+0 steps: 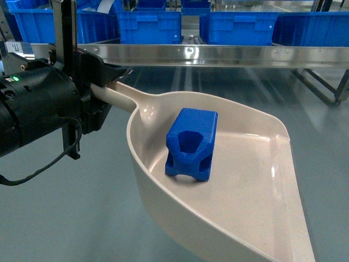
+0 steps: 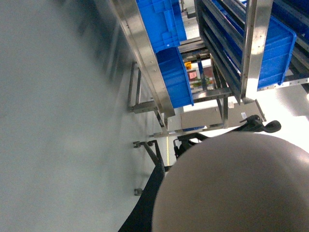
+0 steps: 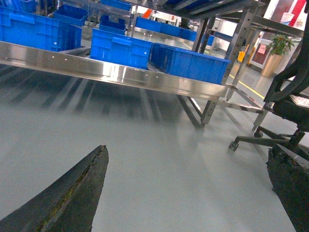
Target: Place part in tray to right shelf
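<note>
The bright-blue part stands inside the cream tray, near the handle end, its hexagonal hollow facing me. My left gripper is shut on the tray's handle and holds the tray above the floor, in front of the right shelf's steel rail. In the left wrist view the tray fills the lower right and hides the jaws, apart from one dark finger. My right gripper is open over bare floor, with nothing between its fingers. It is outside the head view.
Large blue crates sit on the shelf behind the rail, and show again as crates in the right wrist view. The shelf's steel legs reach the grey floor. A black office chair stands to the right of the shelf.
</note>
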Controlling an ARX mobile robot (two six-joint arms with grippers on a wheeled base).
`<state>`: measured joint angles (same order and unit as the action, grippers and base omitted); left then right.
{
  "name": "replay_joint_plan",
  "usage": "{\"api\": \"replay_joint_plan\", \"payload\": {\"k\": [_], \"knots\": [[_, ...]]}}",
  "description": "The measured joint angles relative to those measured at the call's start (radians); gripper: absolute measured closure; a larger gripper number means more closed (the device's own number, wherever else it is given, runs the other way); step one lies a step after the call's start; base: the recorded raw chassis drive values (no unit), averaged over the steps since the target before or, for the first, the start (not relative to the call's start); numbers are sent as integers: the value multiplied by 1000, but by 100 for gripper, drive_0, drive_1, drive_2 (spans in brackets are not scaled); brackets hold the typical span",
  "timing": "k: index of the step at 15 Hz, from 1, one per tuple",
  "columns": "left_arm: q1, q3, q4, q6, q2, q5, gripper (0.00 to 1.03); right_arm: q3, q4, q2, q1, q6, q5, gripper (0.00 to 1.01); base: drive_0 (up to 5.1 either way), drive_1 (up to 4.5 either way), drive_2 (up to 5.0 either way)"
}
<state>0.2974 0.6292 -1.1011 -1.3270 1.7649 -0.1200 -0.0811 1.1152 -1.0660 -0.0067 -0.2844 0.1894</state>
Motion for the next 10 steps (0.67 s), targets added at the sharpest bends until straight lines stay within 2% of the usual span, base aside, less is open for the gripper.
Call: {"api": "replay_joint_plan", "payload": {"k": [10], "knots": [[0,0,1,0,0,1,91,0,-1,-1,0,0,0,3,-2,410,-414]]}}
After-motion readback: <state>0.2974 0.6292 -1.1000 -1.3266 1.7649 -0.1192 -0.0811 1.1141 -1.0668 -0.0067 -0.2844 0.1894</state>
